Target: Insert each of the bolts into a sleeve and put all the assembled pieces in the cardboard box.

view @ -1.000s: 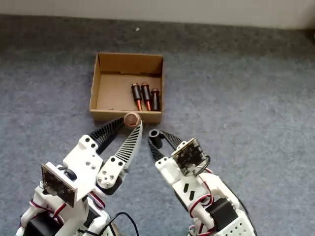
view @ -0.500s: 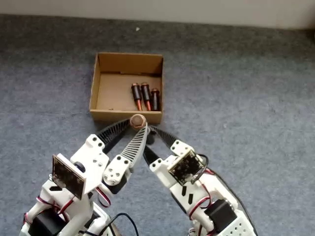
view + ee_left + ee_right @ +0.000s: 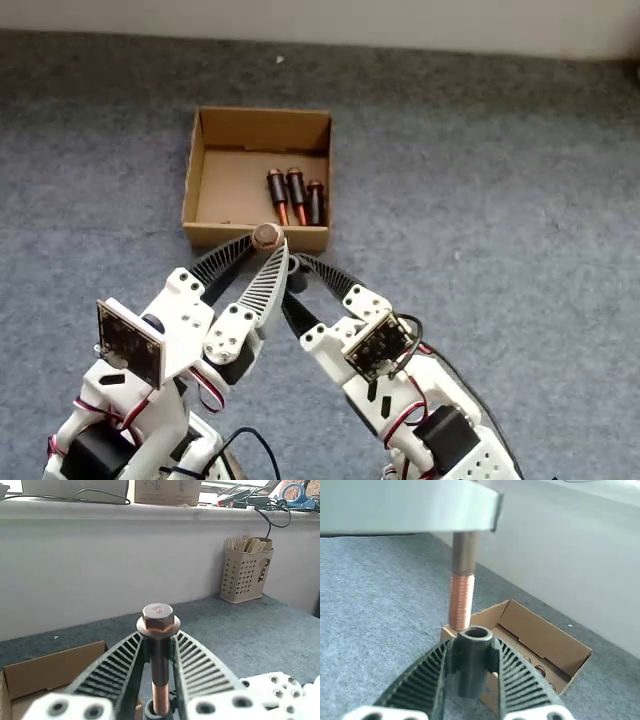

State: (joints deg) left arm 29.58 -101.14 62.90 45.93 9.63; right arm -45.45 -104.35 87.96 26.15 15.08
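My left gripper [image 3: 262,250] is shut on a copper bolt [image 3: 157,650] held upright, head up [image 3: 266,237], just in front of the cardboard box [image 3: 205,175]. My right gripper [image 3: 470,662] is shut on a black sleeve [image 3: 472,655], its open end up, right under the bolt's threaded tip [image 3: 461,607]. The tip sits at the sleeve's mouth. In the high view the sleeve is visible just right of the left fingertips. Three assembled pieces [image 3: 296,196] lie in the box at its right side.
Grey carpet [image 3: 480,180] covers the floor all around. The box's left half is bare cardboard. A perforated basket [image 3: 246,570] stands by the wall behind, far off.
The right gripper has slid left with the sleeve until it sits under the bolt. The left gripper shifted slightly, keeping the bolt upright above it.
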